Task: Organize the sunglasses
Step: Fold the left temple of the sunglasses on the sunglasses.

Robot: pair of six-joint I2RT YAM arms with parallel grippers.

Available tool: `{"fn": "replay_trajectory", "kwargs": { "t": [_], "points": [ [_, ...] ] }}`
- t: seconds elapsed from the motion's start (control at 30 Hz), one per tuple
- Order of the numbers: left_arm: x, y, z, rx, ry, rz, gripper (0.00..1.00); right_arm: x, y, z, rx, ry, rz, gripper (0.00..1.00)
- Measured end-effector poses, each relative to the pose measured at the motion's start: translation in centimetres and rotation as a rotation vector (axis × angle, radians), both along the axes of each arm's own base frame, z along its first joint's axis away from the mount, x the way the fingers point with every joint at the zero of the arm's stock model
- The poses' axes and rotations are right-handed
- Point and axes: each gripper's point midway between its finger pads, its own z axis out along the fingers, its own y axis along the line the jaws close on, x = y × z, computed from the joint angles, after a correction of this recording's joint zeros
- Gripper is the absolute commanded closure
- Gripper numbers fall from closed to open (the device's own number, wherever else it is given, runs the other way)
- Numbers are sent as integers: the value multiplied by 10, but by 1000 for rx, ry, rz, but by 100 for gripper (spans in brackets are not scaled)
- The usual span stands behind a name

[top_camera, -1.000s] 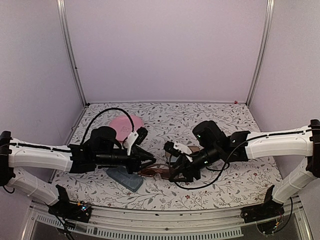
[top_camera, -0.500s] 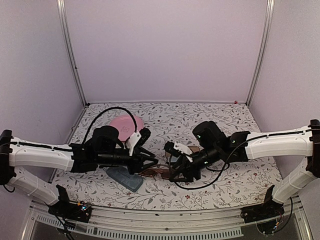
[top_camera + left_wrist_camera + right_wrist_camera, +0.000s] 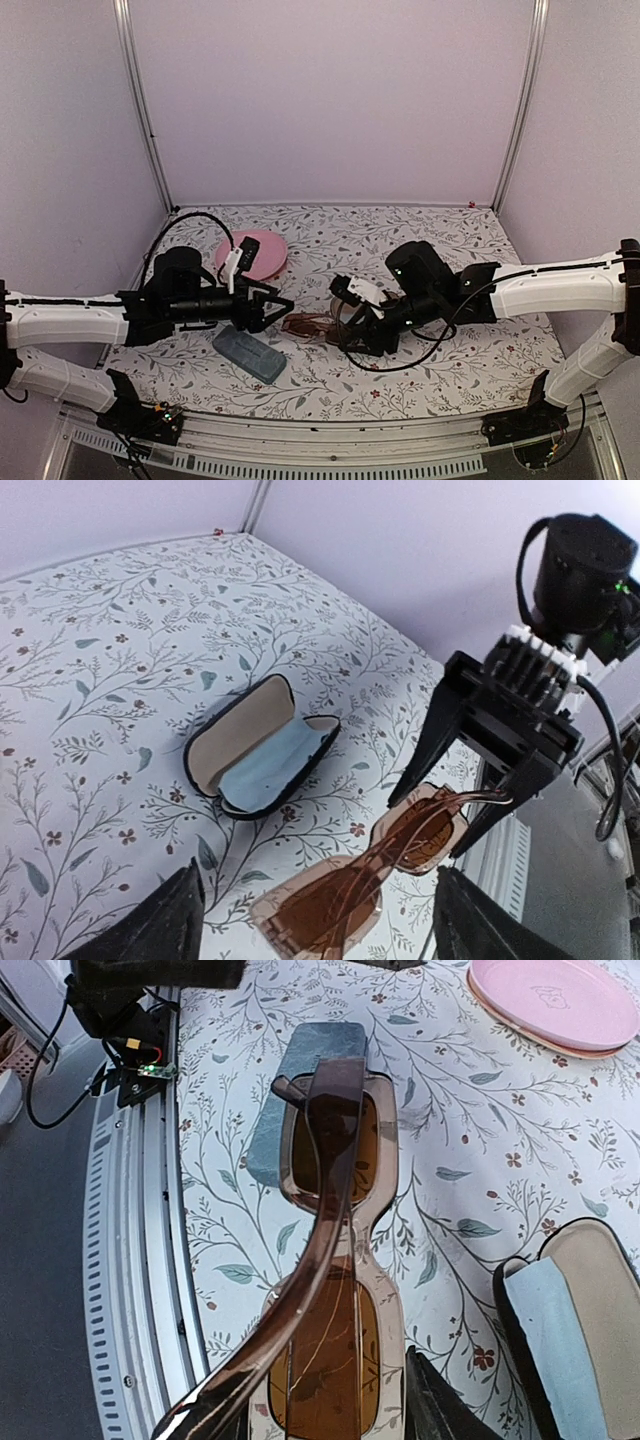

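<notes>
The floral cloth (image 3: 450, 240) covers your table inside pale walls. Your sunglasses (image 3: 308, 325) are at its middle, toward the near edge. Their long axis runs left to right in the top view. One end is in your right gripper (image 3: 345, 326) and the free end points at your left gripper (image 3: 278, 312). In the right wrist view the brown frame (image 3: 335, 1260) stretches straight away from the camera, and one thin arm runs back down between the fingers. Your right gripper is clamped across the frame at the near lens. The left wrist view shows its two black fingers (image 3: 420, 770) straddling the hinge end. Your left gripper is spread wide with nothing in it, just left of the free lens and apart from it. Just behind the right gripper lies the black case (image 3: 235, 730), open, with a pale blue cloth (image 3: 265, 775) inside its lower half. The grey-blue case (image 3: 250, 353) lies closed and flat toward the near edge, below your left gripper. The pink plate (image 3: 255, 252) sits behind that gripper, toward the back left.
</notes>
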Motion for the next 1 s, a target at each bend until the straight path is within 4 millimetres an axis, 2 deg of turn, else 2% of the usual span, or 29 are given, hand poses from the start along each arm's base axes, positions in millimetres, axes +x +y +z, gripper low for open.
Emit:
{"fn": "replay_trajectory", "kwargs": {
  "t": [0.13,0.27,0.63,1.0],
  "points": [
    [15,22,-14,-59,129,93,11,8,1,0,-11,-51,-42,63],
    [14,27,-25,-101,253,134,10,15,-1,3,-6,-98,-80,63],
    [12,11,-41,-241,488,125,7,15,7,14,18,-184,-115,63],
    [8,-3,-40,-319,592,61,19,12,11,15,23,-216,-124,62]
  ]
}}
